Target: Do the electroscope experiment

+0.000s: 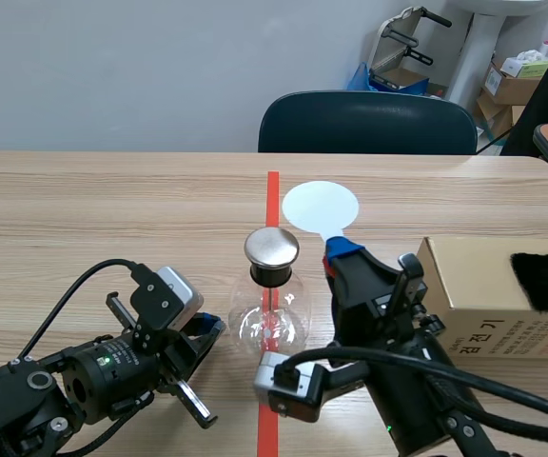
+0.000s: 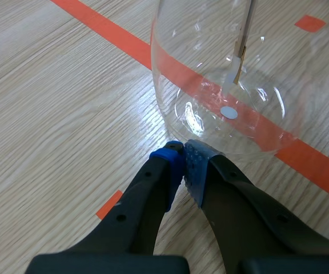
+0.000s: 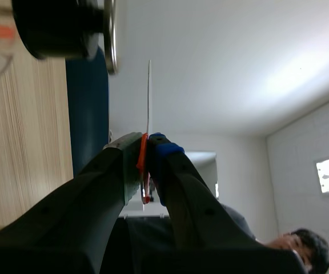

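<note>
The electroscope is a clear glass flask (image 1: 269, 322) with a black stopper and a round metal cap (image 1: 272, 246), standing on the red tape line. In the left wrist view the flask (image 2: 210, 51) shows a thin metal strip (image 2: 240, 60) hanging inside. My left gripper (image 1: 211, 329) (image 2: 181, 155) is shut on nothing, with its tips at the flask's base. My right gripper (image 1: 337, 253) (image 3: 147, 140) is shut on the red handle of a white round paddle (image 1: 321, 206), which it holds flat just right of the cap. That paddle (image 3: 149, 94) appears edge-on beside the metal cap (image 3: 111, 34).
A cardboard box (image 1: 488, 300) with a black furry cloth (image 1: 546, 281) on top lies at the right, close to the right arm. A dark blue chair (image 1: 367, 124) stands behind the table. A person (image 3: 301, 245) shows behind the right gripper in the right wrist view.
</note>
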{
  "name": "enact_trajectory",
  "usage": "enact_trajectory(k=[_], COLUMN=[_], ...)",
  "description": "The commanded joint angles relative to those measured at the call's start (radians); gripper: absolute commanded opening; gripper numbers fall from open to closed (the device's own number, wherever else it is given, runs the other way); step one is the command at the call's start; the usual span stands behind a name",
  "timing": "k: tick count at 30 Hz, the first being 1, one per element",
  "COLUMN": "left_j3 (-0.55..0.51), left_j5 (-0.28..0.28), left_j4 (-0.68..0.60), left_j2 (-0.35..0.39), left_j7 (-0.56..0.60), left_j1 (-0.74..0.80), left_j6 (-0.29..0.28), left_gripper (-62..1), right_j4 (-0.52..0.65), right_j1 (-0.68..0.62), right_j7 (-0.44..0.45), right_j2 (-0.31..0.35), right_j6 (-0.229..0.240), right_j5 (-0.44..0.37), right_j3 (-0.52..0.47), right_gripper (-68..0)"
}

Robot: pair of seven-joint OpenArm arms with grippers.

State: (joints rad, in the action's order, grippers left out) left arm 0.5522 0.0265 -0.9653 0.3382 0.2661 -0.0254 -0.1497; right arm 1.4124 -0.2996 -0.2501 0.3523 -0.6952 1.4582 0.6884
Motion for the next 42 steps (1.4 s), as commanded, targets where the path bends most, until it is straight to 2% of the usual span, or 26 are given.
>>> enact_trajectory(k=[1,6,10,42], left_j3=[-0.001,-0.001,-0.001,-0.001], left_j5=[0.006,0.006,0.006,0.006], left_j4=[-0.017,-0.017,-0.017,-0.017], left_j2=[-0.005,-0.005,-0.005,-0.006], left_j7=[0.014,0.015,0.014,0.015], left_j1=[-0.003,-0.003,-0.003,-0.003], left_j6=[0.002,0.002,0.002,0.002], left_gripper=[-57.3,-57.3,-57.3,-57.3], right_j4=[0.017,0.017,0.017,0.017], right_j1=[0.011,0.011,0.011,0.011], right_j7=[-0.047,-0.194,-0.251,-0.249], right_j2=[0.005,0.005,0.005,0.005], right_j6=[-0.012,-0.012,-0.012,-0.011], right_j5=[0.003,0.003,0.003,0.003], right_j3=[-0.006,-0.006,-0.006,-0.006], right_gripper=[-66.3,-66.2,-66.2,-66.2])
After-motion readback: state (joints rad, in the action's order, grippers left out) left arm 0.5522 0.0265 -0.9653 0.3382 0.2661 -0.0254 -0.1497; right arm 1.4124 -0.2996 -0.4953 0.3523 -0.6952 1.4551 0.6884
